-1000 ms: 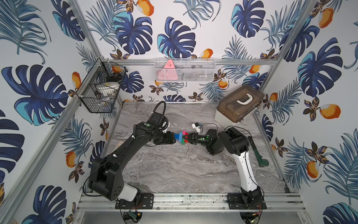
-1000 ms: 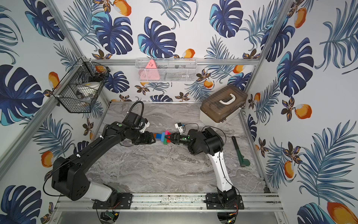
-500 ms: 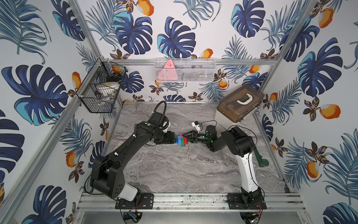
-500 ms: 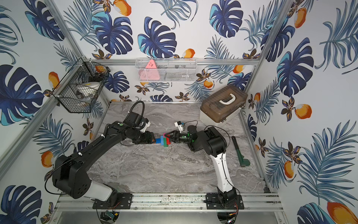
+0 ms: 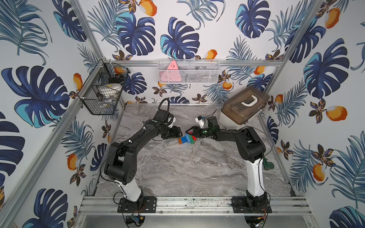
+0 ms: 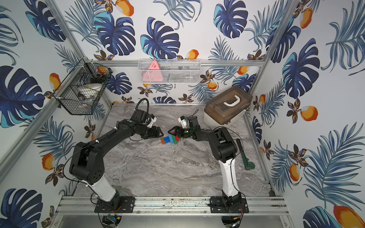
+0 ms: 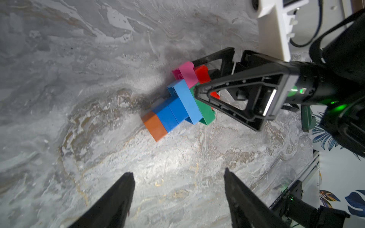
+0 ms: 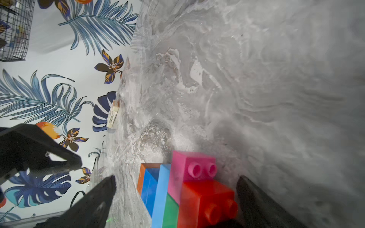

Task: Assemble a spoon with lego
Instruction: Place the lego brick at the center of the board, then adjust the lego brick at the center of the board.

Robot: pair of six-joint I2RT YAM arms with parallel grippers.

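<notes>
Right gripper (image 5: 188,132) has its jaws spread wide, straddling the head end of the spoon (image 5: 186,138). The spoon lies on the table (image 5: 177,169), mid-back between my arms. My left gripper (image 5: 178,133) sits just beside the orange end, jaws apart, holding nothing (same in both top views).

Left wrist view: left fingers (image 7: 122,193) are apart, with the spoon (image 7: 177,102) ahead of them and untouched. The right gripper (image 7: 194,77) sits around the pink and red bricks (image 7: 195,74).

Right wrist view: the spoon (image 8: 177,193) lies between my parted right fingers (image 8: 102,195), gaps both sides (slightly blurred).
</notes>
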